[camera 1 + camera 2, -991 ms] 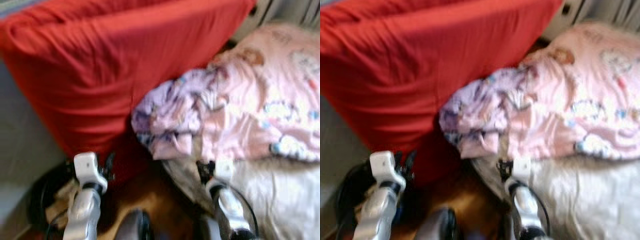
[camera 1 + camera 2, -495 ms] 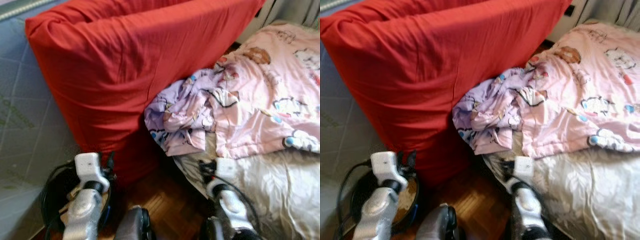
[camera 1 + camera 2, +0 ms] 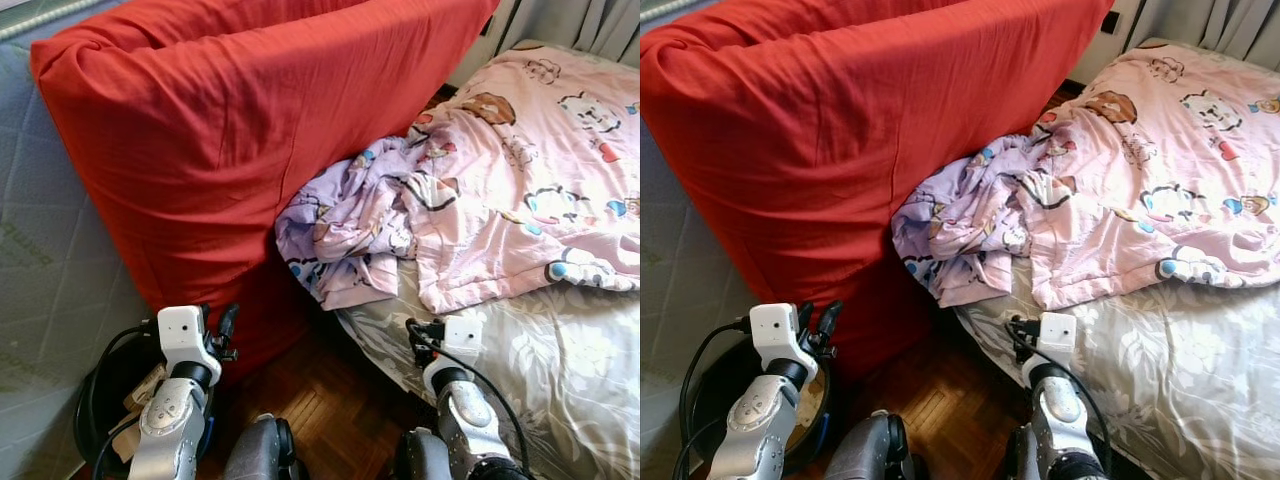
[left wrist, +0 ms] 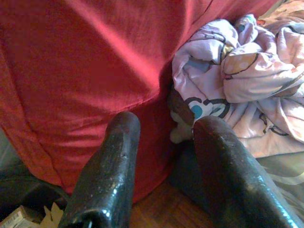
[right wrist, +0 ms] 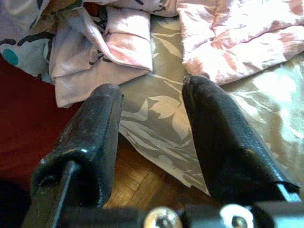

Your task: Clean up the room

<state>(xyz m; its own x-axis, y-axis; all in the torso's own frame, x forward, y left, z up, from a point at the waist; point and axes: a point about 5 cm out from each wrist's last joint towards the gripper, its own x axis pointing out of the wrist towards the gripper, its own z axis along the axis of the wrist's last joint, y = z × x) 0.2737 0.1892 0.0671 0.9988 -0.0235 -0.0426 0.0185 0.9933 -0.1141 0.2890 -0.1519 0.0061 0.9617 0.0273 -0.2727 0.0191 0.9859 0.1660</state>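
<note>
Left gripper (image 4: 164, 128): fingers apart, nothing between them, held low in front of the red mattress cover (image 3: 260, 150). Right gripper (image 5: 152, 109): fingers likewise apart and empty, poised over the near edge of the bed where the grey leaf-print sheet (image 3: 560, 370) hangs toward the wooden parquet floor (image 3: 330, 410). Between the two arms, a crumpled lilac cartoon-print bedding bundle (image 3: 345, 235) lies at the bed's edge, pressed against the red cover and partly overhanging the floor. A pink cartoon-print duvet (image 3: 530, 180) spreads over the bed to the right, touching the lilac bundle. Container noted: a black round bin (image 3: 100, 400) on the floor beside the left arm, with cables looped at its rim; inside, what appears to be cardboard or paper scraps (image 3: 145, 390), contents otherwise indistinct. Pale quilted mattress surface (image 3: 50, 290) stands behind the bin, left of the red cover.
</note>
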